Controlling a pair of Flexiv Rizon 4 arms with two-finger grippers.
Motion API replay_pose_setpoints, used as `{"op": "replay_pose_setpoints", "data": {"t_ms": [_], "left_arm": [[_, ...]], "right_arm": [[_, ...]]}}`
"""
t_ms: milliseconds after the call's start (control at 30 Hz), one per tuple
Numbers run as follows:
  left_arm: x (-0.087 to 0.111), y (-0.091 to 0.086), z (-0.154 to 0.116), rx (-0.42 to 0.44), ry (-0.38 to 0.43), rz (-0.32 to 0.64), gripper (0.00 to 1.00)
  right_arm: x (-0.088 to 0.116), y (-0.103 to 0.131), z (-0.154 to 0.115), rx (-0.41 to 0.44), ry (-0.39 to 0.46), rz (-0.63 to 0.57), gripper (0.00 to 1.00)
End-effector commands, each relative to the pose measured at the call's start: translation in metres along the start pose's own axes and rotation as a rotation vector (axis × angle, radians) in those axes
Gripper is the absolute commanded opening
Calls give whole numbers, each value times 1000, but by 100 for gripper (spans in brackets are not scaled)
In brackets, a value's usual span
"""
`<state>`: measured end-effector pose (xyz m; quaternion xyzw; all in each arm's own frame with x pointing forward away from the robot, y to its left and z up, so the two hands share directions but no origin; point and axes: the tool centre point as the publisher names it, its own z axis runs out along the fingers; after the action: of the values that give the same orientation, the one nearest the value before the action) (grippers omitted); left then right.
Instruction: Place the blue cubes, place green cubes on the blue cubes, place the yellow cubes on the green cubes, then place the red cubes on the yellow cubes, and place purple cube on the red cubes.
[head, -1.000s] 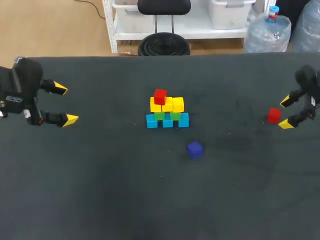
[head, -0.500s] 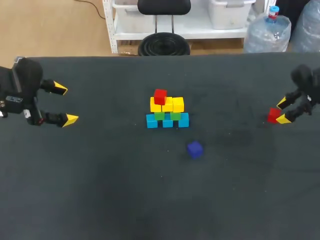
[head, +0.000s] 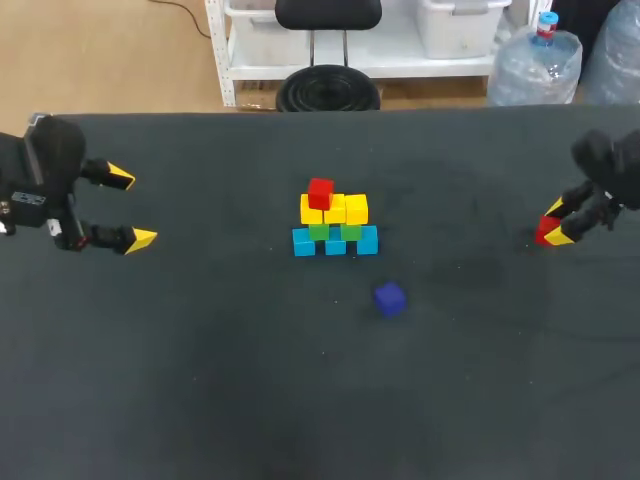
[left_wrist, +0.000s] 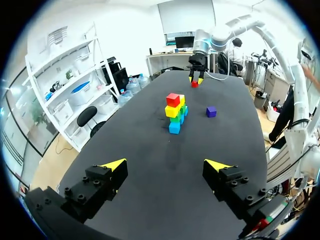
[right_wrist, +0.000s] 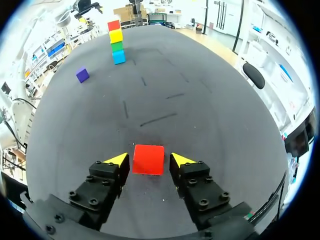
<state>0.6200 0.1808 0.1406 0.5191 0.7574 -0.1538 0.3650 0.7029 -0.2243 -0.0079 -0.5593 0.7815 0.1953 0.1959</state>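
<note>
A pyramid stands mid-table: blue cubes (head: 335, 243) at the base, green cubes (head: 335, 231) on them, yellow cubes (head: 335, 210) above, and one red cube (head: 320, 192) on the top left. A purple cube (head: 390, 298) lies alone in front of it. At the far right a second red cube (head: 545, 231) (right_wrist: 148, 159) rests on the table, with my right gripper (head: 556, 222) (right_wrist: 149, 159) closing around its two sides. My left gripper (head: 130, 208) (left_wrist: 167, 164) hangs open at the far left, holding nothing. The left wrist view shows the pyramid (left_wrist: 175, 112) far ahead.
The black table (head: 200, 380) is bare around both grippers and in front of the purple cube (left_wrist: 211, 111) (right_wrist: 82, 75). The pyramid (right_wrist: 116, 40) stands far ahead of the right gripper.
My right gripper's fingers are coming together around the red cube on the right, and the arm has shifted slightly inward. The left arm, pyramid and purple cube have not moved.
</note>
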Motion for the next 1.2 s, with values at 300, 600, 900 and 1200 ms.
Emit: {"op": "replay_pose_setpoints", "data": {"t_ms": [300,600,900,1200], "left_arm": [[2,0,0,-2,-7,2,100],[2,0,0,-2,-7,2,100],[2,0,0,-2,-7,2,100],[2,0,0,-2,-7,2,100]], "right_arm": [[2,-4,8,-14,11,-2,29],[-12,1,-6,15,29,-43,0],[-60,7,-32,46,-15,-136,0],[-117,18,-52,38,-54,-253,0]]}}
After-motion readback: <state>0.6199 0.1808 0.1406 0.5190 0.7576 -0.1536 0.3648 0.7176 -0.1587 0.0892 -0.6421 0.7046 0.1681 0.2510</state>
